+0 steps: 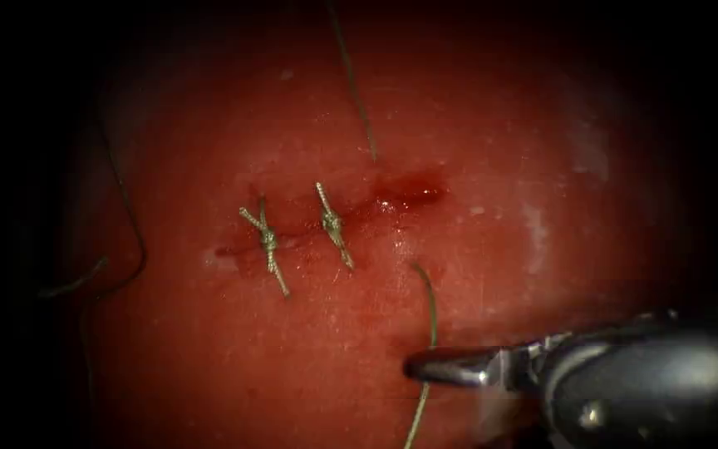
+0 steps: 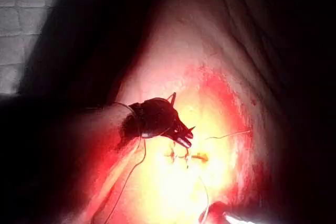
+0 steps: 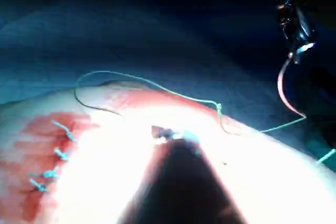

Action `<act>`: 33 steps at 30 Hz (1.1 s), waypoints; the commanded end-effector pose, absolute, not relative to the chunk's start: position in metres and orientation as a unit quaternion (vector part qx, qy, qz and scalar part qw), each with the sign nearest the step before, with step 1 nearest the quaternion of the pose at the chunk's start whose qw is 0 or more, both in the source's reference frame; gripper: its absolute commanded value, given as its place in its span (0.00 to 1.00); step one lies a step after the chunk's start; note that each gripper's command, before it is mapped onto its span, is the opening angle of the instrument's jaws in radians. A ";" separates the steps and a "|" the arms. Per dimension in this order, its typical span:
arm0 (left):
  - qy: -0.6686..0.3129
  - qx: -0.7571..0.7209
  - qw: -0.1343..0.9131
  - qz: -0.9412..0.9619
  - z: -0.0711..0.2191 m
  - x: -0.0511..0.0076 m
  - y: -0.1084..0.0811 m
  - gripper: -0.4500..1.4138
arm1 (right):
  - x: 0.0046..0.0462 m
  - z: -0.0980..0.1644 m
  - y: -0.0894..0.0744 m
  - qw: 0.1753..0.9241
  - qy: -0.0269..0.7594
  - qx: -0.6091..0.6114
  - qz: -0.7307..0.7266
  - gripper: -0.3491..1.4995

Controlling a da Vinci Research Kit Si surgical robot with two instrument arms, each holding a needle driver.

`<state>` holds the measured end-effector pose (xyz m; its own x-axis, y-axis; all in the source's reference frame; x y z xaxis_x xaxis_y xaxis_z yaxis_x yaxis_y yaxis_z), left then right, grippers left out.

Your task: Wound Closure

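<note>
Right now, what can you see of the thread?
The thread is thin, pale green. Two knots with short cut ends cross the cut. One strand enters the tissue above the cut; another leaves below, curving past the right tool, held or not I cannot tell. Its far end trails from the needle, held off the tissue by the left tool.
</note>
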<state>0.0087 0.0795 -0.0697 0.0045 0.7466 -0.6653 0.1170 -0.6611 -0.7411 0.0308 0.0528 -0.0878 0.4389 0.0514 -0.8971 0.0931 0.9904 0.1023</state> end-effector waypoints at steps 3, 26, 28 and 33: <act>-0.328 -0.662 0.252 0.625 -0.069 0.0078 0.079 0.05 | 0.0285 -0.084 0.055 0.848 0.528 0.051 0.014 0.93; -0.329 -0.661 0.252 0.625 -0.068 0.0075 0.079 0.05 | 0.0317 -0.075 0.053 0.849 0.527 0.046 -0.004 0.00; -0.329 -0.661 0.252 0.625 -0.068 0.0075 0.079 0.05 | 0.0313 -0.076 0.053 0.851 0.523 0.050 -0.006 0.00; -0.329 -0.661 0.252 0.625 -0.068 0.0075 0.079 0.05 | 0.0316 -0.076 0.052 0.852 0.520 0.059 -0.014 0.00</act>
<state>0.0080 0.0791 -0.0690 0.0023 0.7497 -0.6618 0.1172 -0.6574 -0.7443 0.0308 0.0527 -0.0765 0.4627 0.0380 -0.8857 0.0863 0.9924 0.0876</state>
